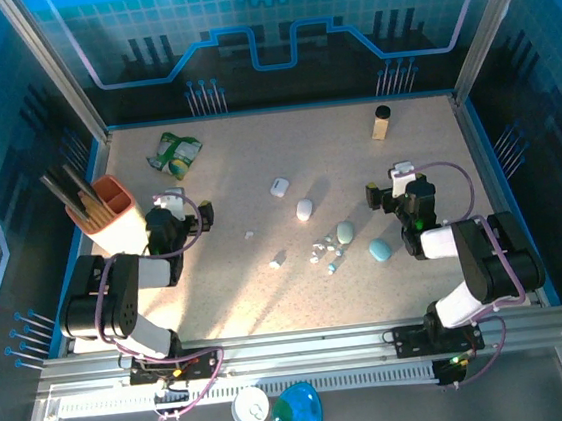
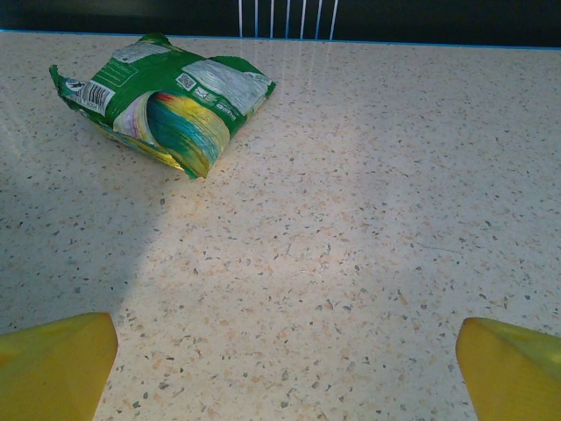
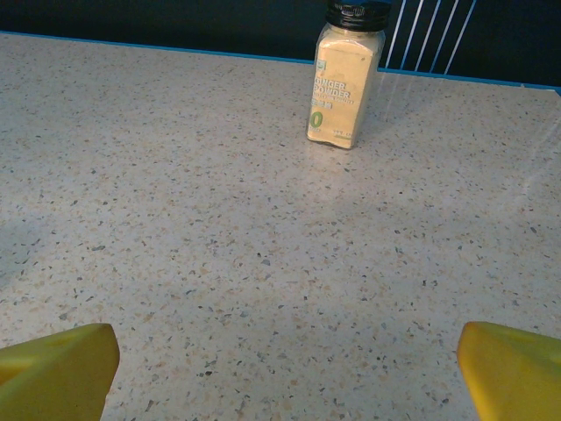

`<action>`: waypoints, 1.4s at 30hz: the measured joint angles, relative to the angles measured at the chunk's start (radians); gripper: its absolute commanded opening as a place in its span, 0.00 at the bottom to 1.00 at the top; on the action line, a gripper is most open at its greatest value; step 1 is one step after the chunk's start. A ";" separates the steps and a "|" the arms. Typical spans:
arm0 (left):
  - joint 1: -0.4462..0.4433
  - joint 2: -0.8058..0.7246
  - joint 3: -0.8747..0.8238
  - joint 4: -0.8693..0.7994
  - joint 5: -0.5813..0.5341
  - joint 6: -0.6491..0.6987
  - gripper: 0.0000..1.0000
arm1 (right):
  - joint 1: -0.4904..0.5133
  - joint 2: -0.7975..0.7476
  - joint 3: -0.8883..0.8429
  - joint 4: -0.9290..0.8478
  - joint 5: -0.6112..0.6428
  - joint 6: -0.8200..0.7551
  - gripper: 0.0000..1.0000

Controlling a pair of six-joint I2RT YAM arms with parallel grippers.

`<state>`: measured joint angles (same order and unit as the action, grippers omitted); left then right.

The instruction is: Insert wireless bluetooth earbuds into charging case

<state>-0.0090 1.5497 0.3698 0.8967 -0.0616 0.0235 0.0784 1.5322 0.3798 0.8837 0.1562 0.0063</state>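
Several tiny white and pale teal earbuds (image 1: 324, 251) lie scattered in the middle of the table, with stray bits at its left (image 1: 277, 261). Around them lie pebble-shaped charging cases: two white ones (image 1: 305, 209) (image 1: 279, 187) and two teal ones (image 1: 346, 231) (image 1: 380, 248). My left gripper (image 1: 182, 203) (image 2: 285, 368) stands open over bare tabletop to the left of them, its yellow fingertips (image 2: 53, 364) wide apart. My right gripper (image 1: 391, 187) (image 3: 285, 368) is open too, behind the teal cases, with nothing between its fingertips (image 3: 513, 368).
A crumpled green snack packet (image 1: 176, 153) (image 2: 171, 101) lies at the back left. A spice jar (image 1: 382, 121) (image 3: 345, 79) stands at the back right. An orange holder with dark tools (image 1: 104, 204) sits at the left edge. The table (image 1: 271, 302) has raised blue rims.
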 measured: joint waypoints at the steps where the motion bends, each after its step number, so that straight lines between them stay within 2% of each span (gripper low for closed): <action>1: 0.000 0.000 0.000 0.000 0.000 0.000 0.99 | 0.000 0.000 0.000 0.000 0.000 0.000 1.00; 14: 0.000 -0.013 0.000 -0.009 -0.001 0.000 0.99 | 0.000 0.000 -0.002 0.008 0.007 0.000 1.00; 20: -0.029 -0.209 0.006 -0.141 -0.004 0.012 0.99 | 0.002 -0.088 -0.032 -0.027 0.031 0.000 1.00; 26: -0.154 -0.380 0.126 -0.392 -0.011 0.095 0.99 | 0.030 -0.321 0.012 -0.252 0.028 0.039 1.00; 31: -0.267 -0.408 0.229 -0.576 -0.012 0.110 0.99 | 0.074 -0.455 0.144 -0.554 0.007 0.150 1.00; 35: -0.368 -0.379 0.290 -0.690 -0.027 0.055 0.99 | 0.111 -0.487 0.256 -0.774 -0.029 0.241 1.00; 42: -0.566 -0.179 0.467 -0.848 -0.149 -0.090 0.99 | 0.153 -0.512 0.270 -0.983 -0.115 0.322 1.00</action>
<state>-0.5755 1.3708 0.8368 0.0490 -0.2104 -0.0669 0.2317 1.0206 0.6495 -0.0998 0.0414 0.3283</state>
